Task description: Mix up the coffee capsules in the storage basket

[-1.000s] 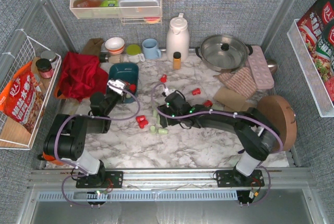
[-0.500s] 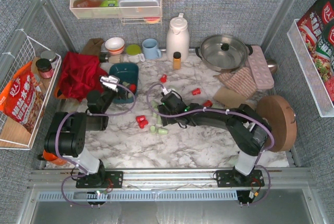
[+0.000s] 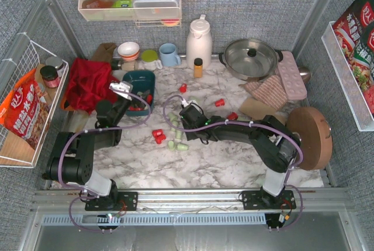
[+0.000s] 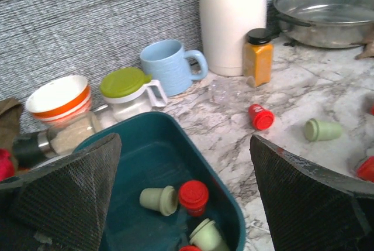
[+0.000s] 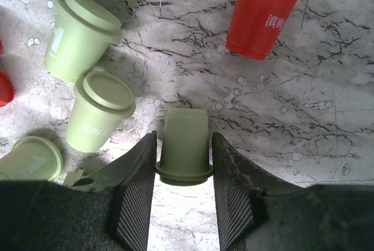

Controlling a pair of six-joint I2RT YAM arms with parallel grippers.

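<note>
The table [image 3: 234,163] has a marble pattern, and grey woven walls stand around it. At its back left lies the storage basket [image 3: 140,78], dark teal, with low walls.

The left gripper [image 4: 184,143] hangs over the near end of the basket. Its two fingers [image 4: 76,192] are spread wide and nothing is between them. In the left wrist view the basket is directly below and in front of these fingers. In it lie some of the coffee capsules [image 4: 193,196]: a red one touching a green one [image 4: 159,199], and another green one [image 4: 207,236] nearer to the camera.

More capsules are loose on the marble between the two arms, among them a red pair [image 3: 156,136] and a green group [image 3: 177,144].

The right gripper [image 5: 184,145] is low at the middle of the table, well apart from the basket. It is closed on a pale green capsule [image 5: 184,128], which points its wide rim toward the wrist, and both pads touch this rim. Just to the left lie more green capsules [image 5: 99,110]. A red capsule [image 5: 266,11] lies apart, beyond the fingers.
</note>
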